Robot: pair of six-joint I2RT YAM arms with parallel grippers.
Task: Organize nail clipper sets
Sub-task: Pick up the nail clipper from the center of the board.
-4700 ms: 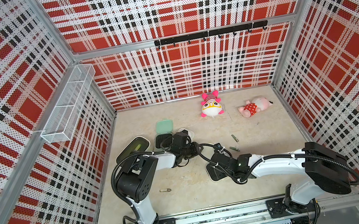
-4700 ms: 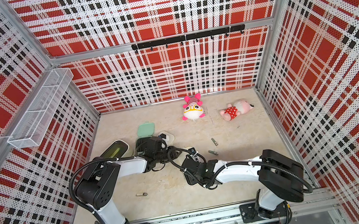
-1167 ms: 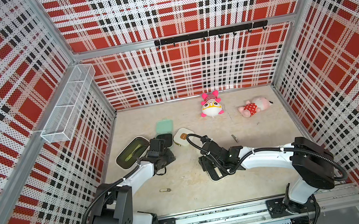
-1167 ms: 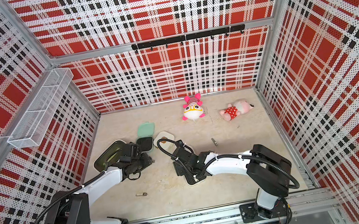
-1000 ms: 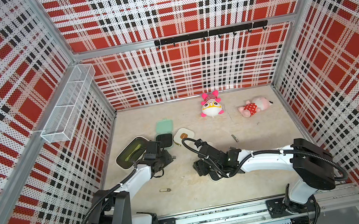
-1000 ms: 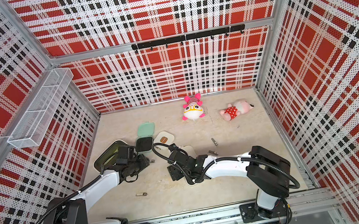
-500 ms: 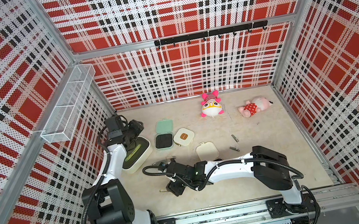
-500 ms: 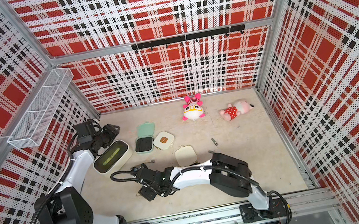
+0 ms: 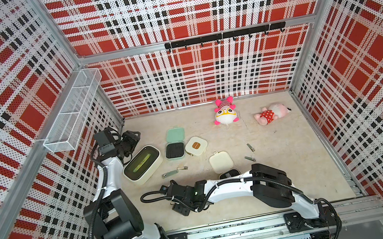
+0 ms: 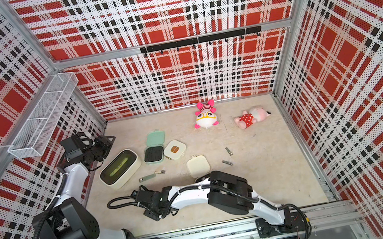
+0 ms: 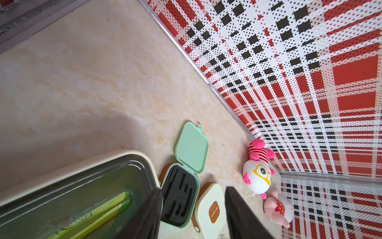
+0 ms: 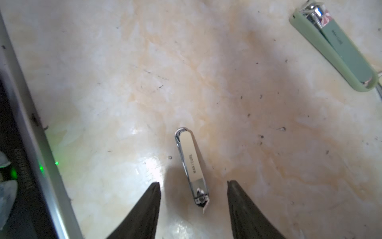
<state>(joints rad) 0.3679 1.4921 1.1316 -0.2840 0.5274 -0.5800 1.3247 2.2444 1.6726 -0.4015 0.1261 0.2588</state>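
Observation:
The mint green case (image 9: 175, 150) lies open with its black insert showing, lid (image 11: 191, 147) flat behind it. Beside it sits a closed cream case (image 9: 196, 146) with a brown label. A second cream case lies open, its lid (image 9: 221, 162) visible and its base mostly under my right arm. My right gripper (image 12: 193, 183) is open low at the front left, its fingers straddling one end of a silver clipper (image 12: 191, 165) without touching it. A green clipper (image 12: 334, 51) lies farther off. My left gripper (image 9: 132, 138) hangs open and empty at the back left.
A cream bin (image 9: 142, 164) with a dark green inside stands beside the left arm. Other small clippers (image 9: 250, 147) lie right of centre. Two pink plush toys (image 9: 226, 114) lie near the back wall. A wire basket (image 9: 72, 114) hangs on the left wall.
The left arm drew back from the mint case to the back-left corner. The right arm swung to the front left over the silver clipper, and its jaws narrowed.

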